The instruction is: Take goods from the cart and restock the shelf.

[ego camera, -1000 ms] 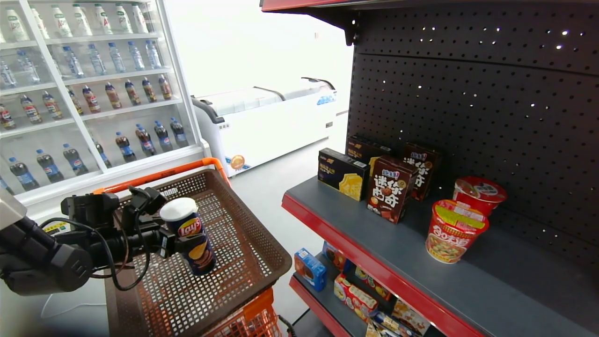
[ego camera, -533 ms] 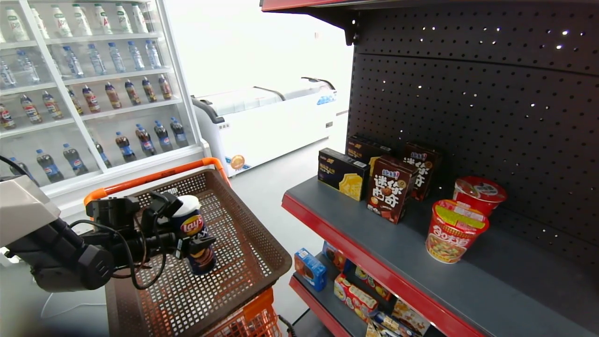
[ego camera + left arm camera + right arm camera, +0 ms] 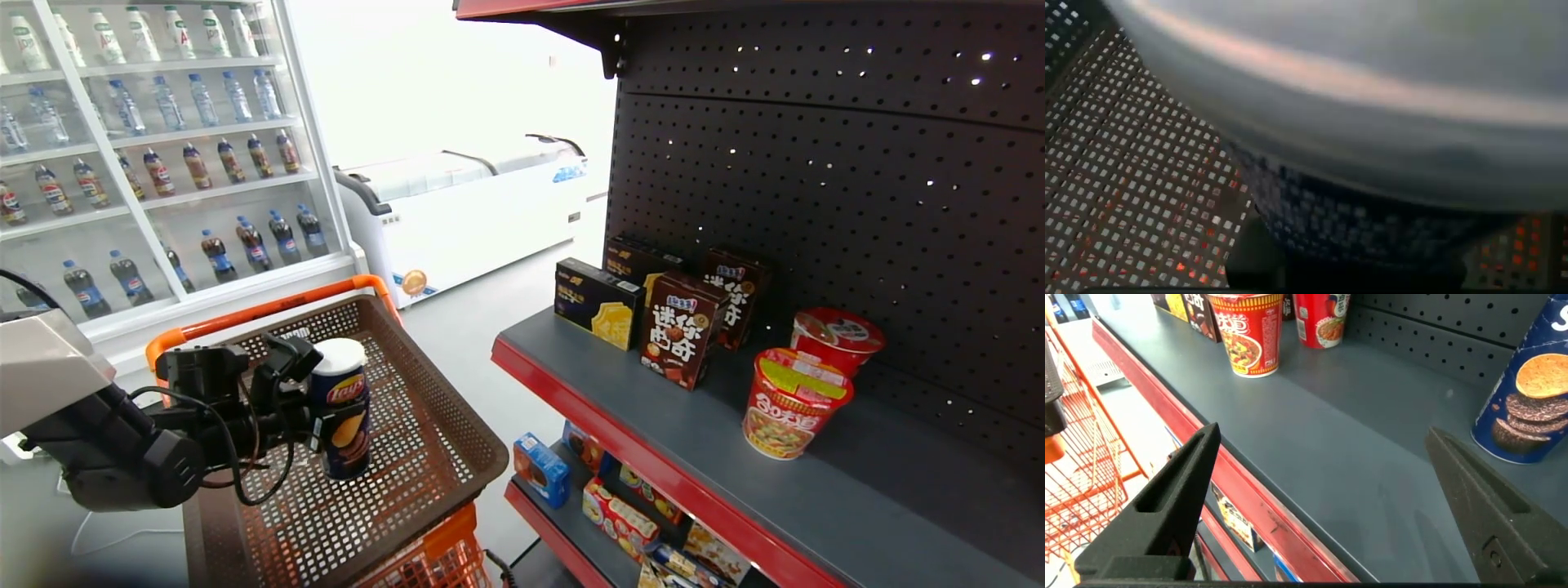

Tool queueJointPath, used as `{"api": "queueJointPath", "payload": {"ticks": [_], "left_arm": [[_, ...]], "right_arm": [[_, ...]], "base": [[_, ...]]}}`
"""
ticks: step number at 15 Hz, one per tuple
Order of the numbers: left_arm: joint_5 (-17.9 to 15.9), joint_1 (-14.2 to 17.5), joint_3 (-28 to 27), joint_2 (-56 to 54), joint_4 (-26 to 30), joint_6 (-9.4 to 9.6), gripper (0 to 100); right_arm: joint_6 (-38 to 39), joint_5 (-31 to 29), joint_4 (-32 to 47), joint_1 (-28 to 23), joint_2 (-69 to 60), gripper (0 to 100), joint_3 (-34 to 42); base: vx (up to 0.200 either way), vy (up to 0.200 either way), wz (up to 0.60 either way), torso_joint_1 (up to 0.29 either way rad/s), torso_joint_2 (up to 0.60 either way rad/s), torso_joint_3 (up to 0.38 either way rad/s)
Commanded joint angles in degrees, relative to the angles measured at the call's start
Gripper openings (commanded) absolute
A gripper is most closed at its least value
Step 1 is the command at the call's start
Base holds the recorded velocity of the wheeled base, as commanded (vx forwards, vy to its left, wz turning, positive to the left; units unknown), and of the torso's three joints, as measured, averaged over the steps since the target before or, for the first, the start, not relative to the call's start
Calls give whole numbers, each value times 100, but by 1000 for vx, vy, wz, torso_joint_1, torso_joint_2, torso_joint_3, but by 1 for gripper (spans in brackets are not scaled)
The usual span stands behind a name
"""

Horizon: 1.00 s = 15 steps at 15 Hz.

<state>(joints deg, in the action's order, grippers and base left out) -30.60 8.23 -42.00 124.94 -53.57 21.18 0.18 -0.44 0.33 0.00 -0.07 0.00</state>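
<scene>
Currently the chips can [image 3: 347, 392] is held upright inside the cart basket [image 3: 482, 445], clamped at mid-height between the fingers of the left gripper [image 3: 325, 418]. Whether its base rests on the mesh cannot be told. The right gripper [image 3: 1323, 441] is spread wide with nothing in it, above the shelf deck [image 3: 1355, 482].

A slip is judged possible, since a smooth round wall is pinched from the side only, and a twist could be caused by a quick swing. The basket's raised rim could be clipped on the way out. The noodle cups [image 3: 788, 400] could be toppled if the can is set down close to them.

On the can a round red-and-yellow logo is printed over dark blue, below a white lid. Large white characters are carried by the brown boxes [image 3: 678, 335].
</scene>
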Motion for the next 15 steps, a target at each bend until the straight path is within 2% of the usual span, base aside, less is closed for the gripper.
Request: {"api": "queueJointPath", "payload": {"ticks": [1, 3, 5, 6, 7, 8, 9, 10, 11, 13, 15], "left_arm": [[168, 12, 394, -708, -189, -52, 0], [414, 21, 596, -1288, -128, -61, 0], [546, -129, 851, -2431, 66, -500, 0], [616, -199, 904, -2800, 197, -650, 0], [731, -243, 1080, -3433, 523, -843, 0], [713, -287, 1141, -4259, 1182, -1124, 0], [792, -287, 1176, -5032, 1911, -1265, 0], [933, -269, 1264, -5735, 2693, -1274, 0], [1249, -296, 1457, -6808, 3836, -1247, 0], [1320, -278, 1704, -7871, 4363, -1291, 0], [1293, -296, 2372, -8987, 4478, -1291, 0]], "right_arm": [[-1, 0, 2, 0, 7, 100, 0], [-1, 0, -7, 0, 7, 100, 0], [-1, 0, 2, 0, 7, 100, 0], [-1, 0, 2, 0, 7, 100, 0], [-1, 0, 2, 0, 7, 100, 0], [-1, 0, 2, 0, 7, 100, 0], [-1, 0, 2, 0, 7, 100, 0], [-1, 0, 2, 0, 7, 100, 0], [-1, 0, 2, 0, 7, 100, 0], [-1, 0, 2, 0, 7, 100, 0], [-1, 0, 2, 0, 7, 100, 0]], "base": [[0, 0, 0, 0, 0, 0], [0, 0, 0, 0, 0, 0], [0, 0, 0, 0, 0, 0], [0, 0, 0, 0, 0, 0], [0, 0, 0, 0, 0, 0], [0, 0, 0, 0, 0, 0], [0, 0, 0, 0, 0, 0], [0, 0, 0, 0, 0, 0], [0, 0, 0, 0, 0, 0], [0, 0, 0, 0, 0, 0], [0, 0, 0, 0, 0, 0]]}}
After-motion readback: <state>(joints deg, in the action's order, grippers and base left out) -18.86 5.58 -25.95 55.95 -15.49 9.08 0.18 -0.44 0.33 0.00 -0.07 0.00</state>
